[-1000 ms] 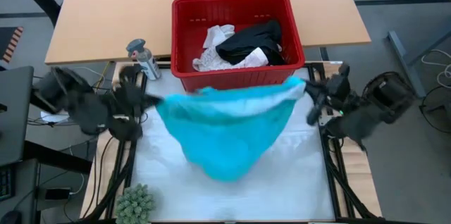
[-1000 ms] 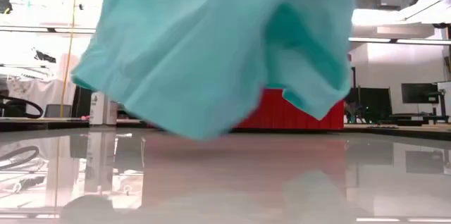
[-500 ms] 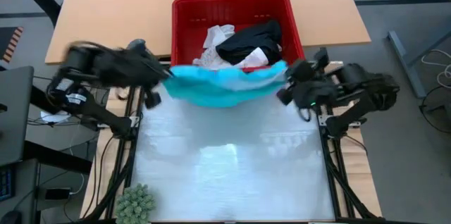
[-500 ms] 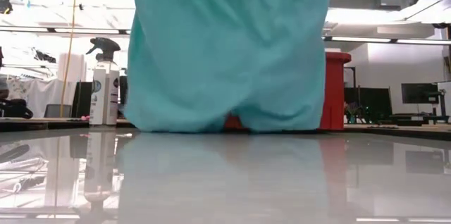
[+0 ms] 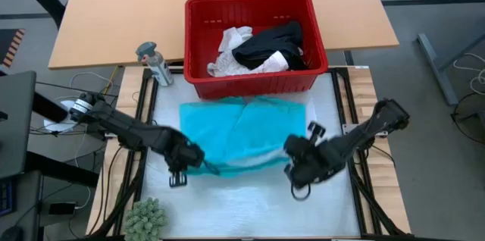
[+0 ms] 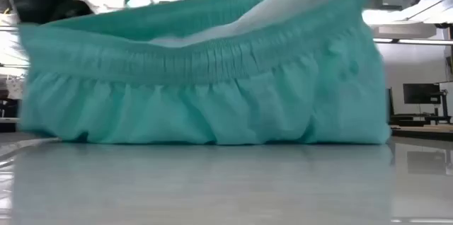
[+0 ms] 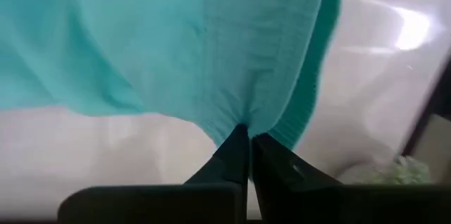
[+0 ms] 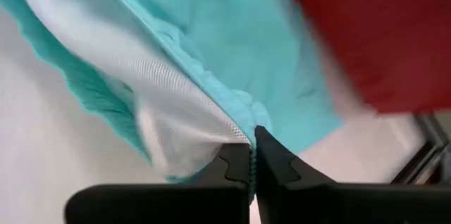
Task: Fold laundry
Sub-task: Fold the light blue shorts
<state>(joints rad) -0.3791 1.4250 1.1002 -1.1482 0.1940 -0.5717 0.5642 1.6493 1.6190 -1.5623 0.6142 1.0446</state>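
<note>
You brought the teal cloth shorts (image 5: 241, 133) down from mid-air onto the tabletop (image 5: 250, 203) before the red plastic basket (image 5: 311, 21), left claw (image 5: 184, 171) and right claw (image 5: 298, 171) each pinching the waistband, ready for folding.

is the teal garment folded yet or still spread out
Spread, not folded: the teal cloth garment lies only partly on the white table, its near waistband pinched by the left gripper and right gripper.
</note>
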